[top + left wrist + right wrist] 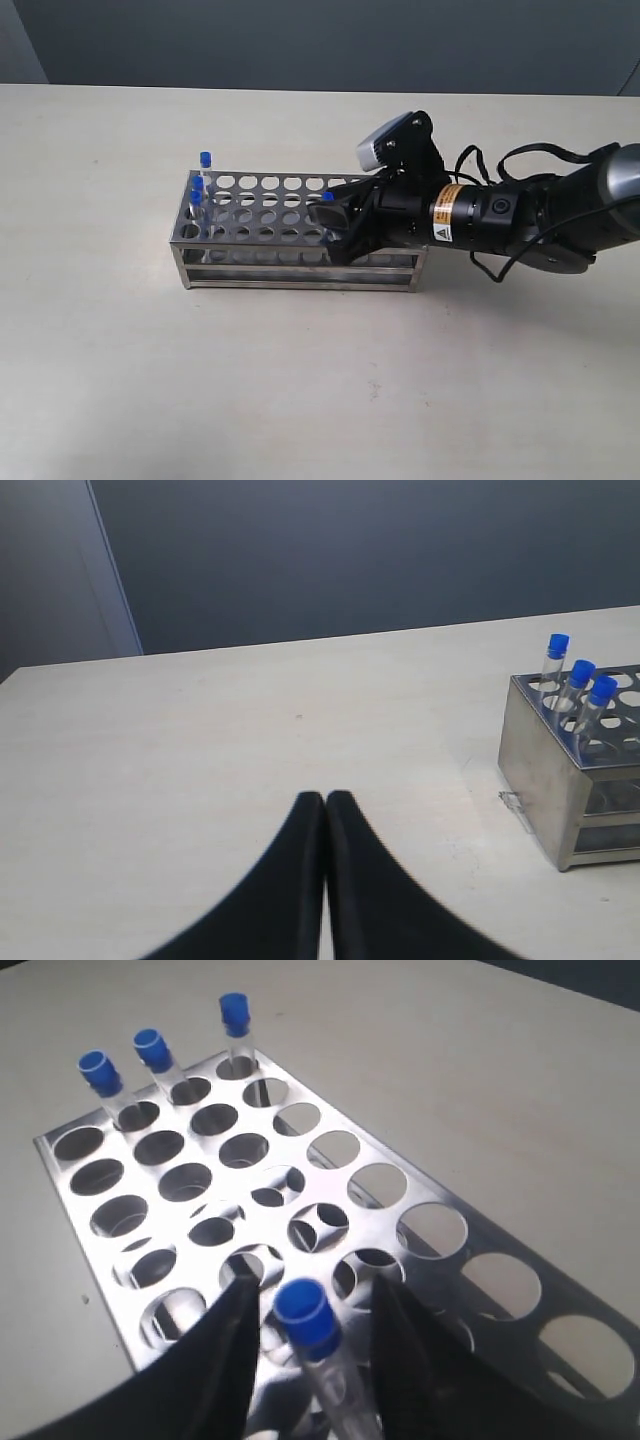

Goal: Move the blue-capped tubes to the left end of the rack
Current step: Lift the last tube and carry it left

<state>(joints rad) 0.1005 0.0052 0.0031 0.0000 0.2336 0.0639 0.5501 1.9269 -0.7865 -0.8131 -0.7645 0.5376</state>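
The steel rack (pixel 300 257) stands on the table. Three blue-capped tubes (pixel 198 184) stand together in holes at its left end, and they show in the left wrist view (pixel 581 672) and the right wrist view (pixel 153 1049) too. A fourth blue-capped tube (pixel 305 1315) rises from the rack's middle part (pixel 327 197). My right gripper (pixel 312 1282) is open around it, a gap on each side of the cap; in the exterior view it (pixel 332 215) hangs over the rack. My left gripper (pixel 326 795) is shut and empty, off the rack's left end (pixel 540 770).
Many of the rack's holes (pixel 62 1175) stand empty between the three tubes and my right gripper. Bare pale table (pixel 300 380) surrounds the rack. The right arm's cables (pixel 520 160) loop over the table at the right.
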